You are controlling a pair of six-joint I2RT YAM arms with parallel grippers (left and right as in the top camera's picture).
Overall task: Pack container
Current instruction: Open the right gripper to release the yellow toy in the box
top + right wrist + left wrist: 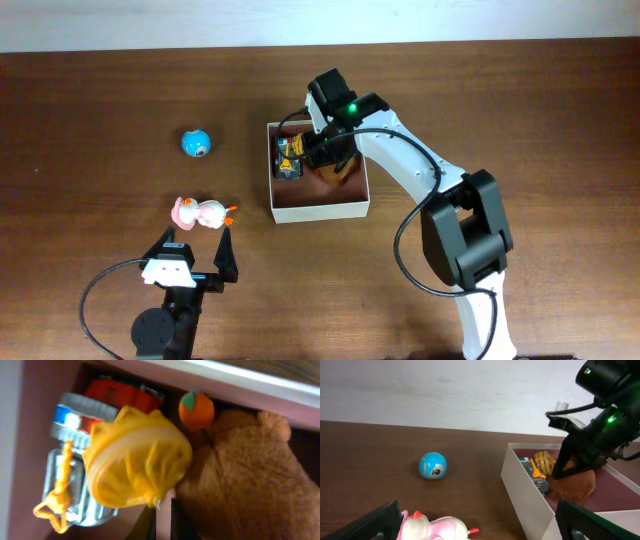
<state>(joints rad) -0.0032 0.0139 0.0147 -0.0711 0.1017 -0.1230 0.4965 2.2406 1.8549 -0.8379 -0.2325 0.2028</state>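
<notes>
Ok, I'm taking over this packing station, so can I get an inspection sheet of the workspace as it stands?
Surface: dark wooden table.
Job's things: white container holds a brown plush, a yellow net bag, a small orange and a silver-and-orange toy; blue ball and pink-white plush lie outside it.
Clutter: nothing seen.
Hands: left hand open, beside the pink-white plush; right hand shut inside the container, at the net bag.
Cables: left arm's cable and right arm's cable, both looping.
Surroundings: pale wall.
</notes>
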